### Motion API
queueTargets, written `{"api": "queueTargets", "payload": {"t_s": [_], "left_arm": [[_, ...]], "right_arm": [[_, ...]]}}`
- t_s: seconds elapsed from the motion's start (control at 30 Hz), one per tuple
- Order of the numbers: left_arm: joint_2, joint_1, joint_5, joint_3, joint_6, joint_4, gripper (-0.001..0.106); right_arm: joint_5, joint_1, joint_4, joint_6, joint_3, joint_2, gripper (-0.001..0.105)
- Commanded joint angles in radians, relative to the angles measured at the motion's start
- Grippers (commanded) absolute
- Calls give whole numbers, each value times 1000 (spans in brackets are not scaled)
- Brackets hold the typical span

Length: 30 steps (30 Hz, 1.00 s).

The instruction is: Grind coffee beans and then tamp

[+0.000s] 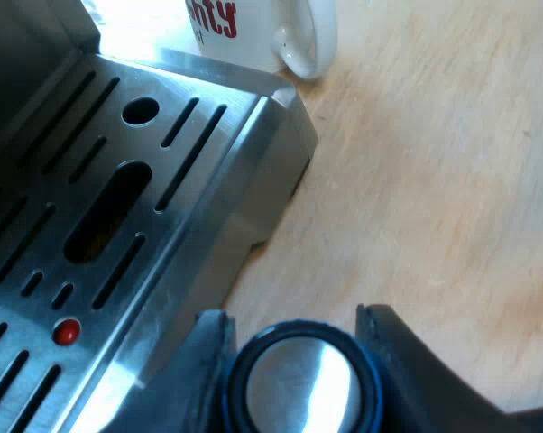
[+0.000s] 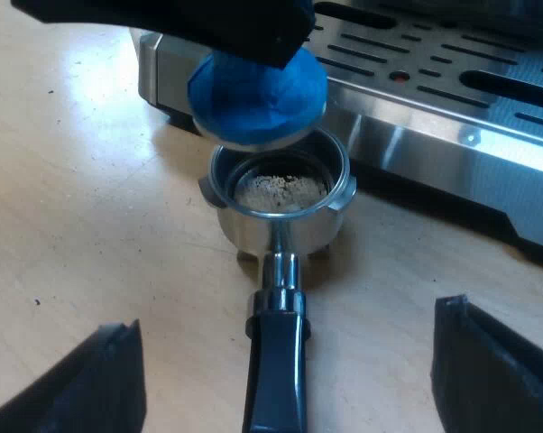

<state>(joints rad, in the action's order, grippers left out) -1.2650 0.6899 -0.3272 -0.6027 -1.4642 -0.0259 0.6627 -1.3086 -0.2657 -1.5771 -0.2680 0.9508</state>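
Right wrist view: grounds (image 2: 280,191) sit untamped in the steel holder (image 2: 253,236); left end effector (image 1: 294,332) clasps blue tamper (image 2: 256,95), right end effector (image 2: 289,350) released.

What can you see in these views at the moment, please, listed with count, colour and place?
drip tray: one, silver metal with slots, on the machine's front, on the table
red button: one, red, set in the drip tray
mug: one, white with red lettering, on the table by the tray's corner
holder: one, metal with a dark handle, on the table before the tray
grounds: one layer, brown, in the holder's basket
tamper: one, blue, just above the basket
table: one, light wood
left claw: one, black, shut on the tamper
right claw: one, black, open, near the holder's handle
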Motion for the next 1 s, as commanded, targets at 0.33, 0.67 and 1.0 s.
{"api": "queueTargets", "payload": {"t_s": [0.33,0.67,1.0], "left_arm": [[-44,5,-7,-8,5,59,15],[-92,5,-7,-8,5,63,15],[-101,5,1,-8,5,63,15]], "right_arm": [[-2,3,-7,-12,-1,-5,68],[-2,3,-7,-12,-1,-5,68],[-2,3,-7,-12,-1,-5,68]]}}
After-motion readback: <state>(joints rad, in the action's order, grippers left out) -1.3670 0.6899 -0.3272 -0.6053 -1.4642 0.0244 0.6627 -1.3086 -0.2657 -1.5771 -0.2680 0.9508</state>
